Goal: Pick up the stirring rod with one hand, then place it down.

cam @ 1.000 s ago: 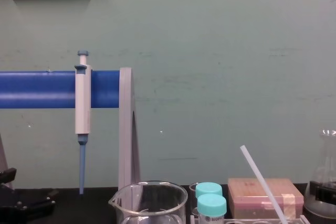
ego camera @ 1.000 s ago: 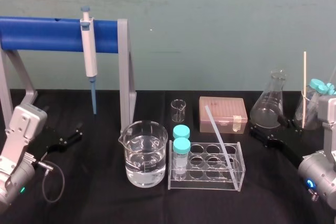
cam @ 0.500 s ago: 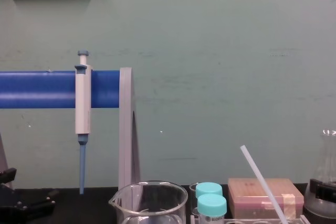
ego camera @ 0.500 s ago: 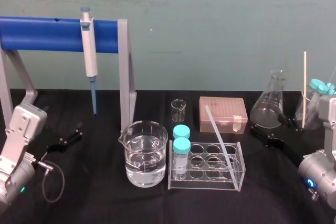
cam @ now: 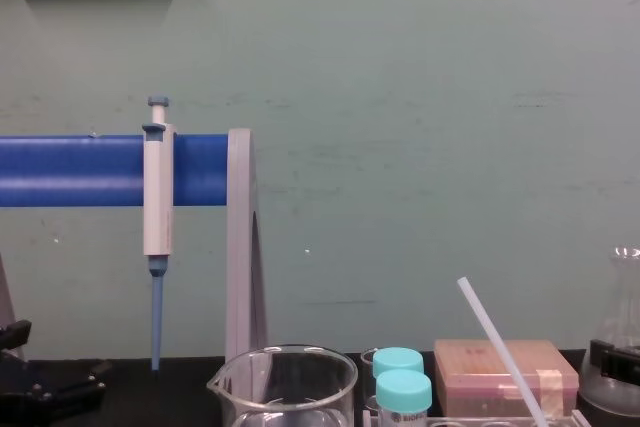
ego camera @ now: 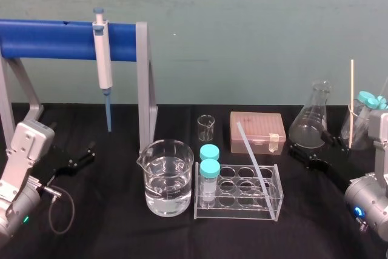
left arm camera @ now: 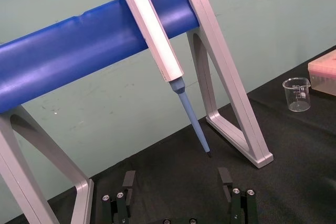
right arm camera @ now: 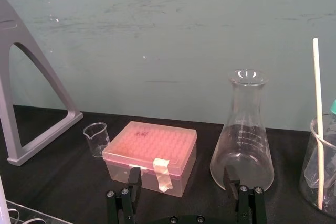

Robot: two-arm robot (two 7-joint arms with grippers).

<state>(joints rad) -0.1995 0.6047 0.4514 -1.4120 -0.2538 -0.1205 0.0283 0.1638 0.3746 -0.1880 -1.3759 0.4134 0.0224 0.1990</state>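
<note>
Stirring rod [ego camera: 251, 156] leaned in the test-tube rack [ego camera: 239, 211], top end free for grabbing; right gripper [right arm camera: 181, 179] and left gripper [left arm camera: 176, 179] both sat released, holding nothing.

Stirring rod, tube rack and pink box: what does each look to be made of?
Stirring rod: milky, translucent and matte, likely plastic or frosted glass; the look leaves it open.
Tube rack: clear, glossy rigid plastic, probably acrylic, with bright flat edges.
Pink box: translucent pink plastic with a dull finish; a dotted grid shows faintly through the lid.
</note>
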